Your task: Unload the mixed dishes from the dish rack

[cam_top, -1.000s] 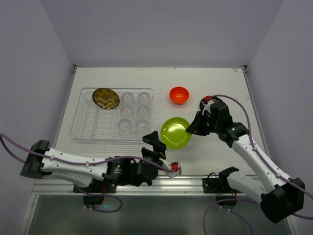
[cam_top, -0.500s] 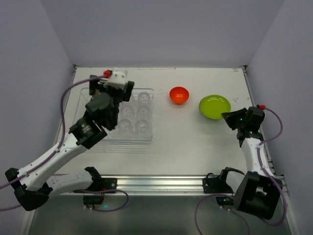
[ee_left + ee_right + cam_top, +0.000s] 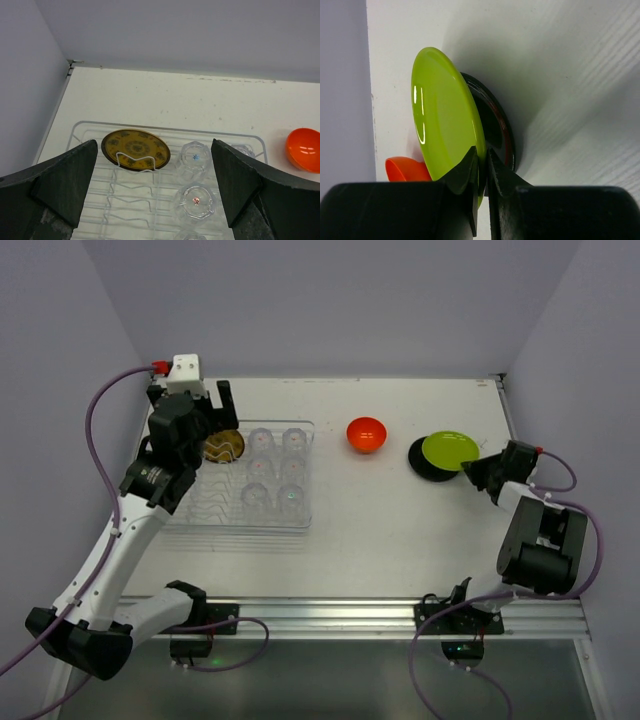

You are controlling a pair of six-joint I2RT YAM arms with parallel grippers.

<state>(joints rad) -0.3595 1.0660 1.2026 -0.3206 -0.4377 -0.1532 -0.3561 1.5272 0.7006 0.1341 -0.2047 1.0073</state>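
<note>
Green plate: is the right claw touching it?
Touching. The right wrist view shows the right claw pinching the green plate by its rim, one finger on each face.

Plate (image 3: 222,446) and glasses (image 3: 292,469) in dish rack (image 3: 172,508)

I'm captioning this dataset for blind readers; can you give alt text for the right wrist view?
The right pincer is shut on the rim of a lime-green plate, which partly covers a black plate on the white table. An orange bowl shows partly beyond them.
</note>
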